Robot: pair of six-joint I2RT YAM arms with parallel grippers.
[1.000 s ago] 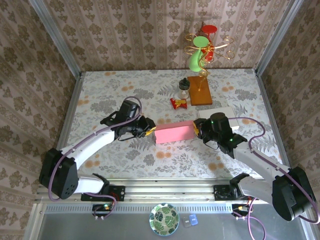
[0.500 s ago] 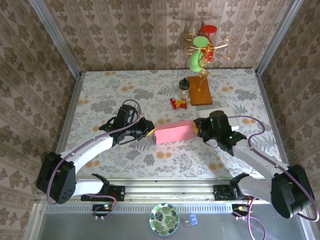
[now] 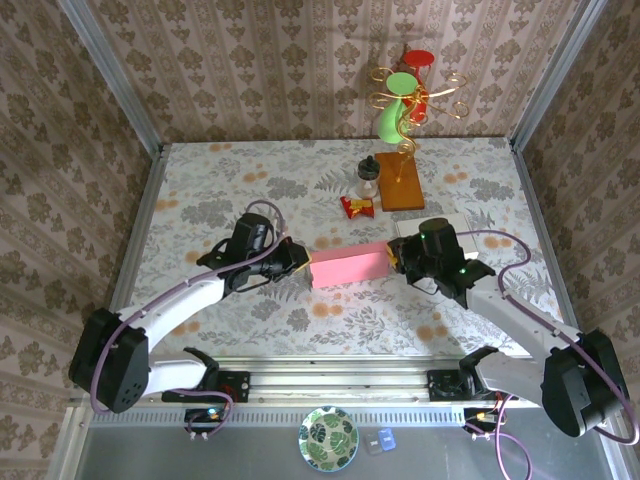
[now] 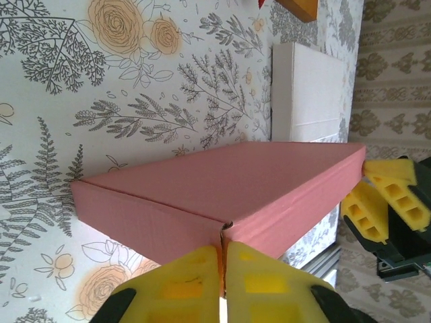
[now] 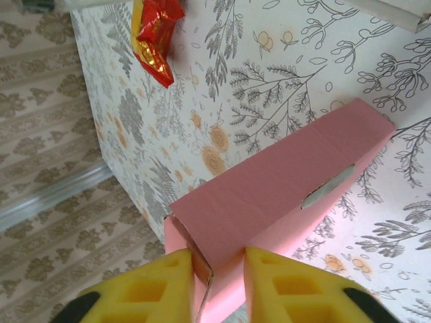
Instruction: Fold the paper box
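Two arms meet at the paper box (image 3: 349, 267), which lies mid-bench (image 3: 250, 190) between them, pink face up. Left fingers (image 3: 298, 260) are pressed together, pinching a thin edge at its left end. Right fingers (image 3: 397, 258) straddle the right end corner, clamping the wall. A white card (image 4: 310, 94) lies just beyond.
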